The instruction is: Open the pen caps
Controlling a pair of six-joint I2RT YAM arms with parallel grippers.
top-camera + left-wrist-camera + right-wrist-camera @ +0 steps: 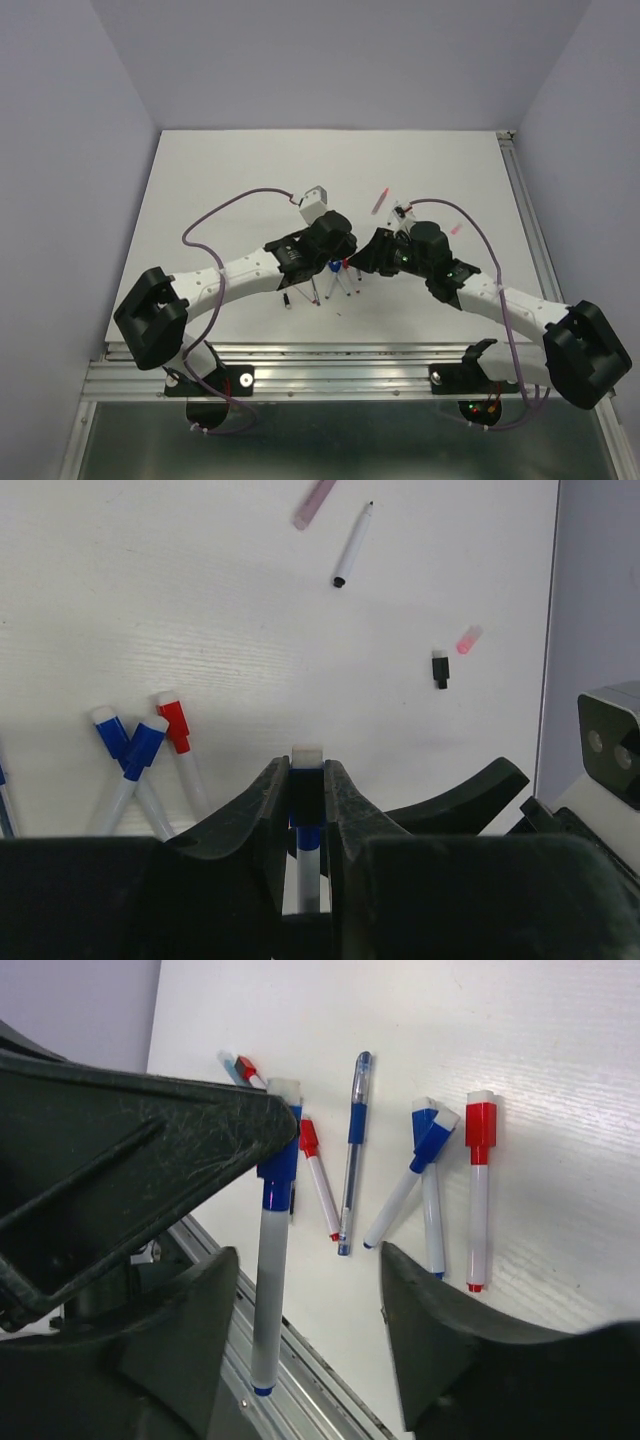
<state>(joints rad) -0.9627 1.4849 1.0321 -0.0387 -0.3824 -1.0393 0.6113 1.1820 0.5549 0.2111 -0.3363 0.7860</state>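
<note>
The blue cap, judged light, stiff and slick, is held above the middle of the worktop, clamped in the closed left end effector. The white barrel is best taken mid-length. The right end effector is spread apart around it, not touching.

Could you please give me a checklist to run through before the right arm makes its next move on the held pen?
1. Grip of left end effector on blue cap: ok, shut on it.
2. Cap seated on held pen: ok, not yet pulled off.
3. Pen barrel between the fingers of right end effector: ok.
4. Right fingers clamped on the barrel: not ok, they stand apart from it.
5. Loose pens outside both grips: ok, they lie on the table.
</note>
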